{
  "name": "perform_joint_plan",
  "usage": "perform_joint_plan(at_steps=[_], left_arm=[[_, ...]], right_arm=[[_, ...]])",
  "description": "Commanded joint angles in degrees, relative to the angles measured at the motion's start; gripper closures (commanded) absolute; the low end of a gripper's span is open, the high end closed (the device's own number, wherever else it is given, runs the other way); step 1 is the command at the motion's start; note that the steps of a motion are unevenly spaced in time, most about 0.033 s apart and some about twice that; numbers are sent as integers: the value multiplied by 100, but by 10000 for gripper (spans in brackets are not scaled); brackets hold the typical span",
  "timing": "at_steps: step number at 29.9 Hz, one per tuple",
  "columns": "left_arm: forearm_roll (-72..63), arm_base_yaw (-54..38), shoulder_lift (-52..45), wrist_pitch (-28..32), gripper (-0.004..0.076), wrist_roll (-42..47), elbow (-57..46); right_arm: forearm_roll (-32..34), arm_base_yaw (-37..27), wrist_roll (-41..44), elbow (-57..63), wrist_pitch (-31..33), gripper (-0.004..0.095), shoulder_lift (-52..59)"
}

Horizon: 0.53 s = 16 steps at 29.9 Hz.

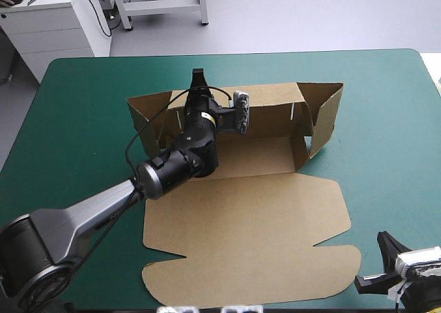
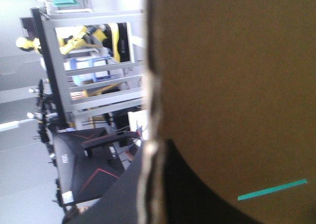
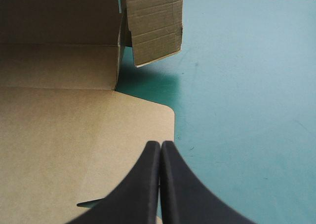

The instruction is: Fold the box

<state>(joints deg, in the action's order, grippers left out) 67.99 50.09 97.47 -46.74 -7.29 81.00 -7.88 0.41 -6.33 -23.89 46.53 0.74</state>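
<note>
Teal-green surface point(image 1: 386, 106): bare toward 3 and 9 o'clock, narrower strip at 12. Brown box point(image 1: 248, 230) at centre, far wall and end flaps raised, lid flat, reaching nearly to the near edge at 6. Left gripper point(image 1: 198, 82) pinching the far wall's top edge. Right gripper point(image 3: 160, 184) pressed together at 5 o'clock, beside the lid's right edge.

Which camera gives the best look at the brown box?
The high view: the whole box shows, walls raised at the far side, lid flat. The left wrist view shows only one wall close up; the right wrist view, a corner flap and lid edge.
</note>
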Motion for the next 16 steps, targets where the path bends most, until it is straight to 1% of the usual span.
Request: perform_joint_plan(at_steps=[1, 5, 7, 11, 16], left_arm=[[1704, 255, -498, 177, 732, 1314, -466], [2892, 400, -525, 142, 732, 2672, -1088], [3226, 398, -525, 82, 732, 3153, -1347], [3226, 398, -525, 82, 732, 3523, -1628], [3226, 398, -525, 94, 732, 3596, -1650]], right_arm=[[-53, -30, -21, -134, -439, 927, 129], [-53, -30, -21, -134, -439, 928, 129], [-53, -30, -21, -134, -439, 927, 129], [-53, -30, -21, -134, -439, 927, 129], [-53, -30, -21, -134, -439, 926, 102]])
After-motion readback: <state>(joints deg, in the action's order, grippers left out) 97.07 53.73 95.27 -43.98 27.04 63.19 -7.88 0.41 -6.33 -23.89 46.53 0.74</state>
